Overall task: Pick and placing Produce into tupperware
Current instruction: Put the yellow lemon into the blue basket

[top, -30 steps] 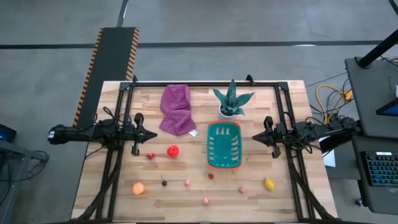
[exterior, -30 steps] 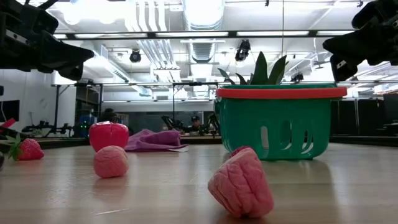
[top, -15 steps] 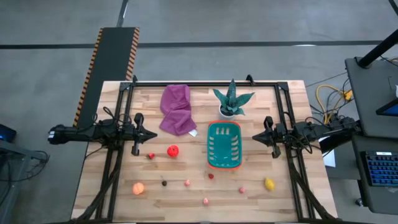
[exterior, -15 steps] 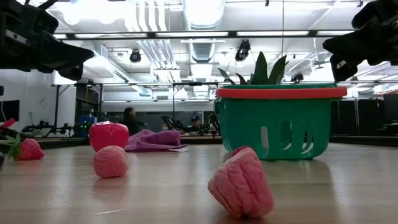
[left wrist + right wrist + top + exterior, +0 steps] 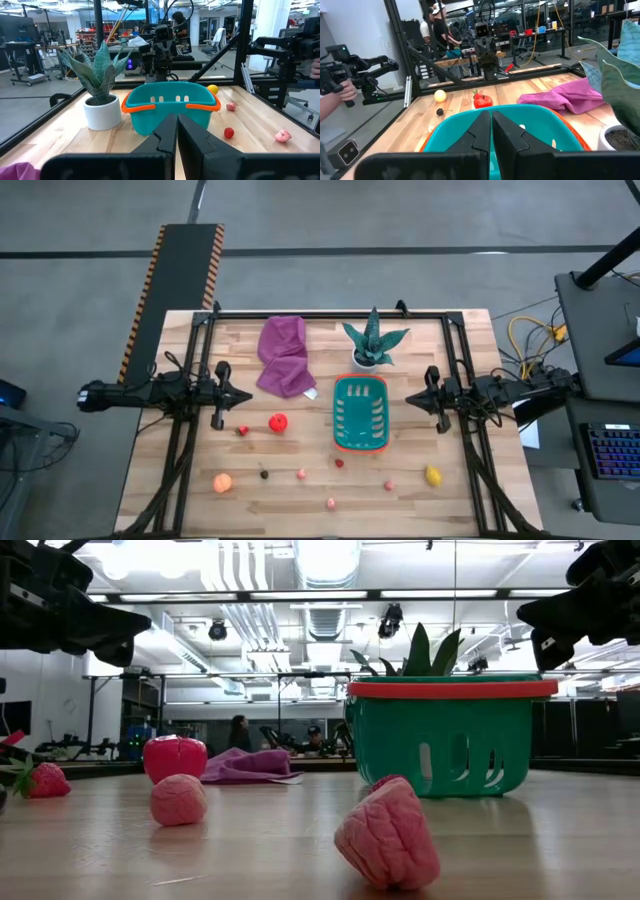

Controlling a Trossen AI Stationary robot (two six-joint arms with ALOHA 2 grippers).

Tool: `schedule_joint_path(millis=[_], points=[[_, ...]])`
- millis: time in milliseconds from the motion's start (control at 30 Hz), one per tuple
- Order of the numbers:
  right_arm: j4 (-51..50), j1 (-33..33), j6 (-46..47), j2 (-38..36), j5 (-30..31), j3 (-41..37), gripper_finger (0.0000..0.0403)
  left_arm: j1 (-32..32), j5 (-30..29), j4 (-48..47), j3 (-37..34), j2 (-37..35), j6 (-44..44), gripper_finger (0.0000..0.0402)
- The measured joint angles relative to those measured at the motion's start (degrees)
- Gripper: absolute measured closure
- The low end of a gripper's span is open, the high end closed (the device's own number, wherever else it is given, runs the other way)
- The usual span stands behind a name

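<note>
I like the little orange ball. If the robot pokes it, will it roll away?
Probably yes. The orange ball looks round and sits on a flat wooden table with nothing touching it, so a poke would likely send it rolling. It looks small beside the basket, so it is probably light. Round sides might slip from a pinch.

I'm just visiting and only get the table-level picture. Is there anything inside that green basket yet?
Observer: No. Seen from above, the basket is empty; the fruit lies on the table around it.
Visitor: What are the dark shapes in my top corners?
Observer: The robot's two arms. The left pincer and right pincer hang on either side of the basket, both shut and holding nothing.
Visitor: Is there fruit I can't see?
Observer: Yes, a yellow lemon lies on the right arm's side, apart from the basket.
</note>
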Motion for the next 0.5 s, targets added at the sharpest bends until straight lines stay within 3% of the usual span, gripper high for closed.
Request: schedule_joint_path(millis=[500], points=[[5.74,-0.09,-3.67,0.02,0.33,-0.01,0.0394,0.0,-1.25,3.37,-0.02,-0.02,0.33,0.0402]])
